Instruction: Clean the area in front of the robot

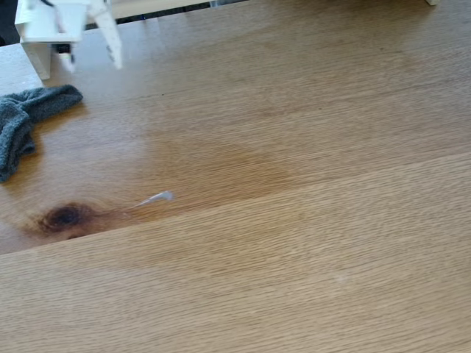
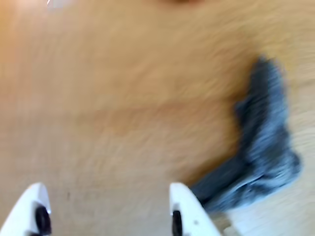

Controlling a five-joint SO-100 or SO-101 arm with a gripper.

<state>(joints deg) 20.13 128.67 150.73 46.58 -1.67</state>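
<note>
The area is a light-brown oak tabletop [image 1: 309,243] with a darker tan patch [image 1: 221,168] and a dark knot [image 1: 65,217]. The robot's white gripper [image 1: 92,62] hangs over the table's far left corner in the fixed view. In the wrist view the gripper [image 2: 107,192] is open, its two white fingertips [image 2: 35,194] wide apart above bare wood. A crumpled grey cloth [image 1: 26,118] lies just in front of the gripper at the left edge. The wrist view, which is blurred, shows the cloth [image 2: 261,147] to the right of the right finger.
A small pale streak [image 1: 156,198] lies on the wood just right of the knot. A seam between boards runs diagonally across the table [image 1: 243,207]. The table's far edge [image 1: 169,11] runs along the top of the fixed view.
</note>
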